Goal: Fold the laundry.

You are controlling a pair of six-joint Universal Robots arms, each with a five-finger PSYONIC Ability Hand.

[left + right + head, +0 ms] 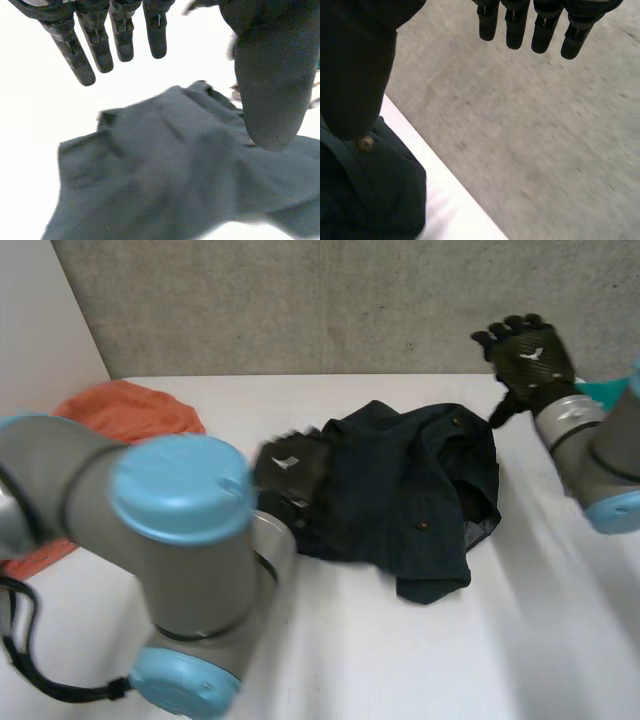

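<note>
Left hand: the left hand (288,478) has its fingers (100,42) straight and spread apart. It holds nothing.
Left hand place: it is right at one edge of the dark blue shirt (410,495). The shirt lies under its palm and thumb.
Shirt: it lies in a bumpy heap on the white surface (420,660), between the two hands.
Right hand: the right hand (527,355) is lifted up, with its fingers (545,30) straight and loose. It holds nothing.
Right hand place: it is by the far corner of the shirt. I cannot tell if its thumb touches the cloth.
Button: a small brown button (366,143) on the shirt sits just by the tip of the right thumb.
Wall: a grey wall (535,130) is past the right fingertips.
Orange cloth: the orange cloth (125,410) lies on the surface beside the left arm (150,530), well apart from the shirt.
</note>
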